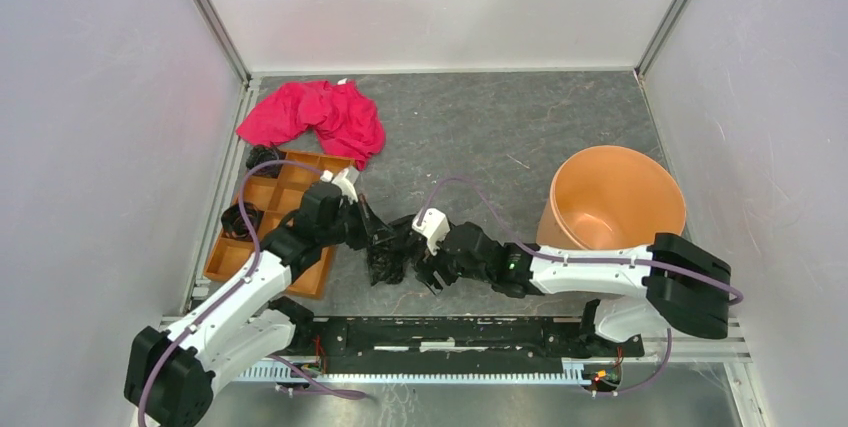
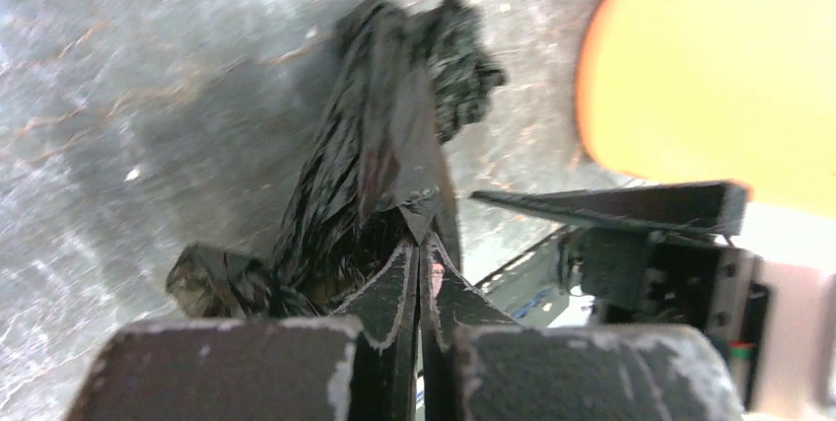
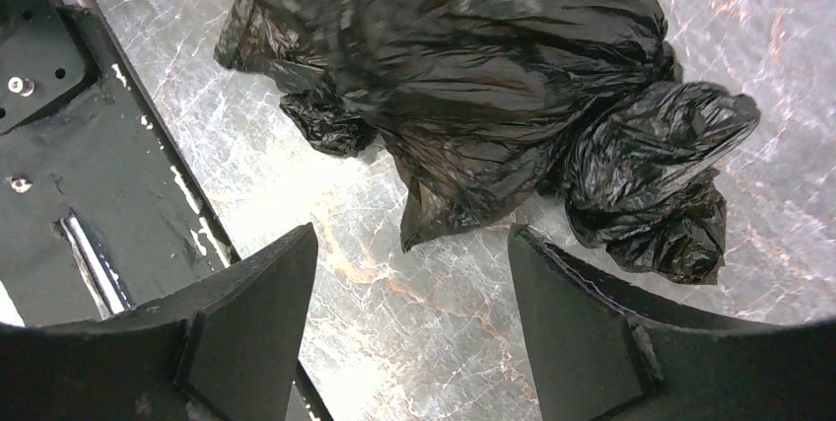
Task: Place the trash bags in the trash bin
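Note:
The black crinkly trash bag point(image 1: 388, 252) lies bunched on the grey table between my two grippers. My left gripper point(image 1: 362, 219) is shut on one edge of the bag; in the left wrist view the bag point(image 2: 380, 160) stretches away from the pinched fingertips point(image 2: 422, 244). My right gripper point(image 1: 428, 272) is open and empty just right of the bag; in the right wrist view the bag point(image 3: 473, 76) lies beyond the spread fingers point(image 3: 256, 293), not between them. The terracotta-orange trash bin point(image 1: 612, 202) stands at the right, upright, and also shows in the left wrist view point(image 2: 710, 76).
An orange-brown compartment tray point(image 1: 270, 222) lies at the left under the left arm, with dark rolls point(image 1: 262, 157) along its left side. A red cloth point(image 1: 318, 115) lies behind it. A black rail point(image 1: 450, 332) runs along the near edge. White walls enclose the table.

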{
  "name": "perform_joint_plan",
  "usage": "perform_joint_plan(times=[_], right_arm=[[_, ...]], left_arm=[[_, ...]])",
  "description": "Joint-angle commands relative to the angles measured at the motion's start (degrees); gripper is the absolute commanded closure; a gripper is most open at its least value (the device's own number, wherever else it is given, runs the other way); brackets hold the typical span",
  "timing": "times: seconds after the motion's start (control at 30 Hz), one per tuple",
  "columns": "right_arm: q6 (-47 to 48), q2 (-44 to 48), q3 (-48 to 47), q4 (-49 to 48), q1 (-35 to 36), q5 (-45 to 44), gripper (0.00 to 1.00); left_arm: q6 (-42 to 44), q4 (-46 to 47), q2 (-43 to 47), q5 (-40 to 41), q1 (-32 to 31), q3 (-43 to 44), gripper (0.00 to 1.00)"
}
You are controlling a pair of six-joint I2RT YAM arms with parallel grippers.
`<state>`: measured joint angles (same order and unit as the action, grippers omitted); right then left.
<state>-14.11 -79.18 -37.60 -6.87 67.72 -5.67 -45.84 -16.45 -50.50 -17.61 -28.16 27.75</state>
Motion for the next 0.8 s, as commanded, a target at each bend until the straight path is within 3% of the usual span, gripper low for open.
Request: perform_joint_plan(times=[0.0,0.37,0.67,0.77], right_arm=[[7.40,4.16,-1.27,-1.65,2.45,-8.04,0.22],[13.12,8.62,-6.84,-4.33,5.30,-15.18,0.20],[-1.53,4.53,-9.24,-7.01,5.42,-17.87,0.16],[-4.98,3.49,-8.83,-7.64,5.57,-22.42,0.21]], left_arm=[[0.04,-0.15,1.98,-4.74,-0.24,7.52,0.98],[0.03,-1.33,1.95,-9.12,-0.21,14.36,0.98],[-0.84,0.20,0.91,-9.95,-0.18,17.08,0.98],[-1.78,1.65,0.49,-10.91,-0.22,16.93,0.98]])
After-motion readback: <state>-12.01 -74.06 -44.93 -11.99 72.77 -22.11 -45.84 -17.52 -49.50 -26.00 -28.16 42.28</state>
